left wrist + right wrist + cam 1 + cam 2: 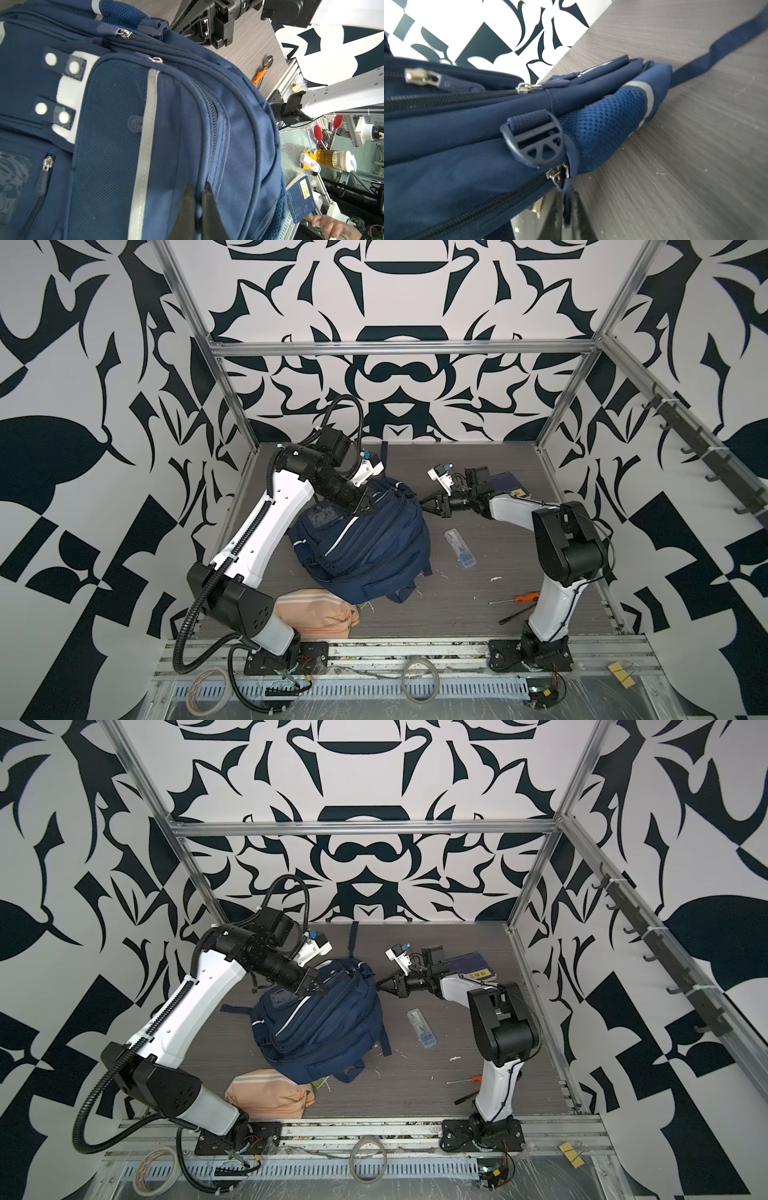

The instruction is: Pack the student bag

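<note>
The navy student bag (365,539) (320,1019) lies in the middle of the table, front side up, with its zips closed. My left gripper (371,509) (322,992) rests on the bag's upper part. Its fingers are shut on a fold of the blue fabric (197,199) beside a zip seam. My right gripper (422,502) (378,982) meets the bag's right edge from the side. It is shut on the dark zipper pull (566,205), which hangs from the metal slider (556,176) at the end of the main zip.
A peach-pink striped pouch (316,614) lies at the front left against the bag. A clear pencil case (460,548), an orange-handled screwdriver (525,597) and a navy book (509,485) lie on the right. A loose strap (384,456) runs toward the back wall.
</note>
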Robot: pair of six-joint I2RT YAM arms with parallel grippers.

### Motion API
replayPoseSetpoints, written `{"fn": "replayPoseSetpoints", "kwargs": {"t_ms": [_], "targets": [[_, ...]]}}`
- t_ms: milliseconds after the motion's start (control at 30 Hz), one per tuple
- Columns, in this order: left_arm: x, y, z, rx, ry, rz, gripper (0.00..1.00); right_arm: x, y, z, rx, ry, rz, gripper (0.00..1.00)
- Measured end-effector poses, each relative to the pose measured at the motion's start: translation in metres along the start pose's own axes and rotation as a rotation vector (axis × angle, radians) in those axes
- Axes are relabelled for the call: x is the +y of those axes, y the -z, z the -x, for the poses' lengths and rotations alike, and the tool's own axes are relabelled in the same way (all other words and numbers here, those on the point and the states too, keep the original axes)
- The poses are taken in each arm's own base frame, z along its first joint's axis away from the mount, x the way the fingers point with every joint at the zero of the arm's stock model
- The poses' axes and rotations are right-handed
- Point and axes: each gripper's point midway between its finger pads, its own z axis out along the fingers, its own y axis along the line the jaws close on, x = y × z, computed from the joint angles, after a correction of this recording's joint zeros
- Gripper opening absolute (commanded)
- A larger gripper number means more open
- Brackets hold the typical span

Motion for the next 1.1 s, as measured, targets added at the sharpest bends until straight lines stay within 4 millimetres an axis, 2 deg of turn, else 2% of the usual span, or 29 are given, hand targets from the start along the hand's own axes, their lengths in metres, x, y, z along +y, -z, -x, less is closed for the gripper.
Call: {"fn": "replayPoseSetpoints", "kwargs": {"t_ms": [67, 167, 233, 567, 633, 667, 933, 1100], "targets": [[0.0, -0.001, -0.001, 0.003, 0.001, -0.001, 0.0, 0.0, -0.001, -0.002, 0.006, -0.002, -0.001, 0.15], [0.0, -0.001, -0.001, 0.003, 0.0, -0.001, 0.0, 0.001, -0.001, -0.005, 0.017, -0.009, 0.0, 0.34], [0.0, -0.001, -0.001, 0.003, -0.001, -0.001, 0.0, 0.0, -0.001, -0.007, 0.021, -0.008, -0.001, 0.4], [0.0, -0.001, -0.001, 0.003, -0.001, -0.001, 0.0, 0.003, -0.005, -0.013, 0.039, -0.005, 0.002, 0.41], [0.0, -0.001, -0.001, 0.003, -0.001, -0.001, 0.0, 0.005, -0.008, -0.015, 0.043, -0.001, 0.008, 0.37], [0.0, -0.001, -0.001, 0.003, -0.001, -0.001, 0.0, 0.006, -0.009, -0.015, 0.045, 0.003, 0.01, 0.31], [0.0, -0.001, -0.001, 0.003, 0.0, -0.001, 0.0, 0.004, -0.01, -0.013, 0.042, 0.015, -0.001, 0.02], [0.001, 0.0, -0.001, 0.002, -0.002, 0.005, 0.0, 0.0, -0.01, -0.014, 0.042, 0.014, -0.025, 0.0]]}}
